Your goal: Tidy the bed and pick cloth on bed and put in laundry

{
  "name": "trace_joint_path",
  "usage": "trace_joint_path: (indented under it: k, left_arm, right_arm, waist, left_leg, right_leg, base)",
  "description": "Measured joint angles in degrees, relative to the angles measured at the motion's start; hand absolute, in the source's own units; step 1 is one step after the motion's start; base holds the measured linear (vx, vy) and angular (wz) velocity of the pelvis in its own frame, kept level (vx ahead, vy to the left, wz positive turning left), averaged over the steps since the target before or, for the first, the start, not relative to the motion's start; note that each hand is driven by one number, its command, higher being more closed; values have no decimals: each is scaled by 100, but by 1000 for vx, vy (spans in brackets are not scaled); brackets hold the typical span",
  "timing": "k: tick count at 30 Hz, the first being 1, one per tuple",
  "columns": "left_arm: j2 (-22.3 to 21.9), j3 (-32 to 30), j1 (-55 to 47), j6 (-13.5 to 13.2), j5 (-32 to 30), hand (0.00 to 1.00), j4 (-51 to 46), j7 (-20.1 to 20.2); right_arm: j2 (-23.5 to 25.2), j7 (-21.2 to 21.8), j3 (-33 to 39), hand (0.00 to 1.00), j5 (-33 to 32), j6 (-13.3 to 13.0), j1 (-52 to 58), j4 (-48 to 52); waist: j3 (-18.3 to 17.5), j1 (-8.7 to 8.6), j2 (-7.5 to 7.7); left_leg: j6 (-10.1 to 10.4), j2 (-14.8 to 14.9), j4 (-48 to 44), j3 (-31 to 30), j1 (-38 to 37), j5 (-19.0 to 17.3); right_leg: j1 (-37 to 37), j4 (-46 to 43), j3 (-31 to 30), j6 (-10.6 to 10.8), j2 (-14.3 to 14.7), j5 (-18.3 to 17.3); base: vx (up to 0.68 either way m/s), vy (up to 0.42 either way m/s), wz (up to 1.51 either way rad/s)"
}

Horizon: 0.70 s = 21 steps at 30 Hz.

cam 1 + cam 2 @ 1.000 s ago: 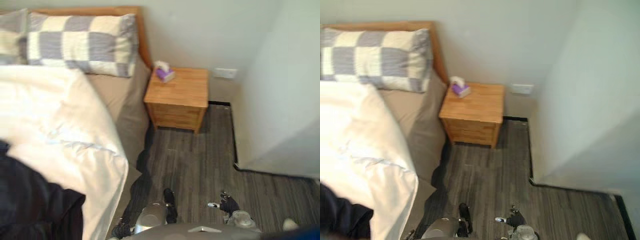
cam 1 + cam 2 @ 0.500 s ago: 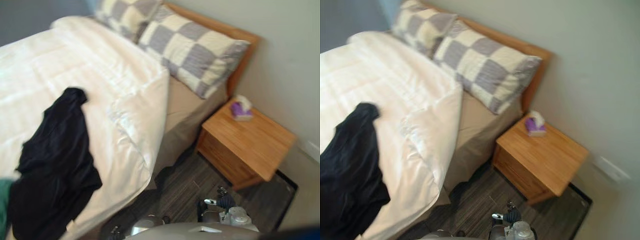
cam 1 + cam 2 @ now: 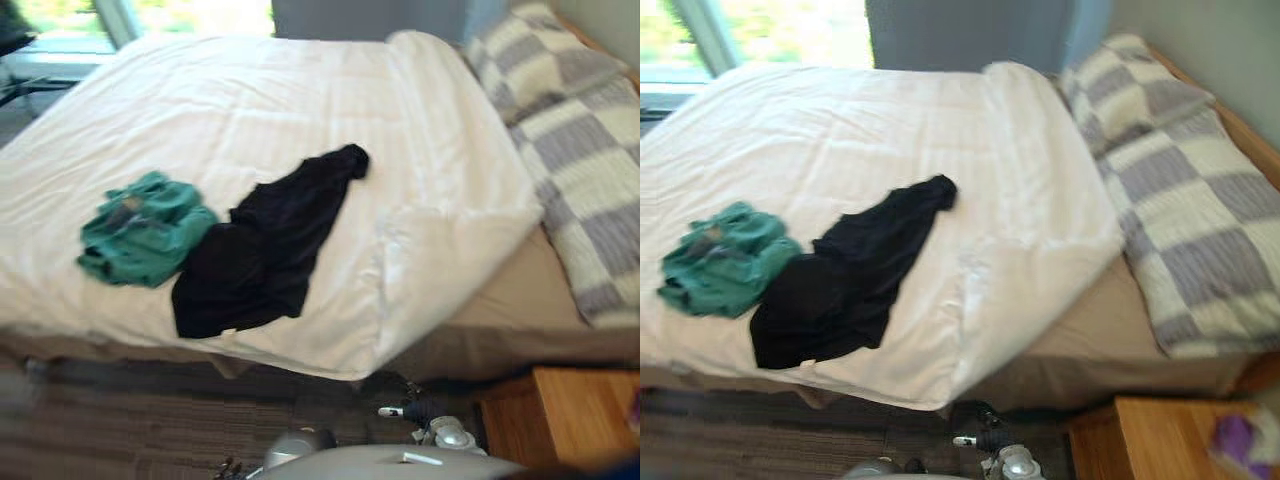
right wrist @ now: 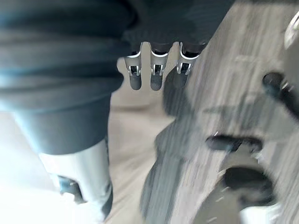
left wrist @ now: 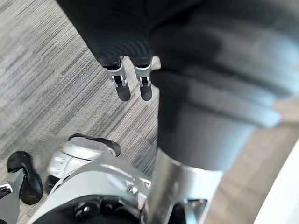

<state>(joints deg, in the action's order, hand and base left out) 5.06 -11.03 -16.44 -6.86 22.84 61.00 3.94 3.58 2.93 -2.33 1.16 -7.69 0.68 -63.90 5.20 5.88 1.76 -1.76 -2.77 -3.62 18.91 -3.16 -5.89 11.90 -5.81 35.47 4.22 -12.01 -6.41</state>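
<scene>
White duvet (image 3: 250, 110) now spreads across the head views. The camera has swung off the wooden nightstand (image 3: 585, 425) and onto the bed (image 3: 480, 325); nothing on it has itself moved. The black cloth (image 3: 265, 250) lies crumpled by the duvet's near edge. A green cloth (image 3: 140, 228) touches the black cloth on its side away from the checked pillows (image 3: 590, 160). The left hand (image 5: 120, 84) and right hand (image 4: 158, 74) hang over the floor (image 5: 46, 70), well short of the black cloth, fingers straight, released, holding nothing. With both garments found, reaching for them looks likely next.
</scene>
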Motion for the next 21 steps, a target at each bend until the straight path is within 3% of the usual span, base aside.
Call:
trace_joint_path:
  k: [2,5,8,11,14,17,21]
  left_arm:
    - [-5,15,-4,15,-163,0,8,-1]
    - [-22,102,-11,16,-238,0,34,1]
    - [-58,185,28,15,-284,0,93,1]
    - [-68,186,-8,19,-384,0,134,-6]
    - [-74,192,-24,33,-390,0,167,-3]
    - [-74,194,-28,33,-388,0,167,-3]
    - [-58,199,-53,34,-386,0,167,19]
  right_arm:
    - [0,-35,92,0,-224,45,119,80]
    - [-5,-95,279,0,-570,60,162,130]
    - [-17,-254,420,0,-1138,135,164,214]
    - [-37,-506,514,0,-1806,151,178,316]
    - [-93,-829,686,0,-2499,-12,238,446]
    - [-213,-1270,895,0,-3327,-470,361,445]
    - [-242,-2079,907,0,-3399,-1217,767,1013]
  waist:
    - [-16,-2,-18]
    - [-46,-25,-76]
    - [-10,-73,-213]
    - [-3,-214,-213]
    - [1,-331,-235]
    - [2,-322,-229]
    - [7,-401,-221]
  left_leg:
    - [-104,-147,308,-122,-165,131]
    - [-75,-190,862,-211,-370,479]
    - [-49,-102,969,-181,-382,440]
    - [-73,5,970,302,-454,376]
    - [-54,123,970,751,-536,380]
    - [-19,177,970,1123,-592,404]
    - [-12,173,969,1387,-590,356]
  right_leg:
    - [92,202,-11,-12,-3,31]
    - [84,223,-26,19,53,56]
    - [98,258,-41,37,147,61]
    - [146,366,-148,68,193,-26]
    - [140,384,-169,57,210,-85]
    - [119,381,-376,62,215,-76]
    - [-2,382,-691,53,205,-5]
  base:
    - [-66,-29,37]
    - [-118,-66,15]
    - [-181,-87,-4]
    - [-172,-69,-30]
    - [-94,-21,-6]
    - [3,39,-16]
    - [66,70,-44]
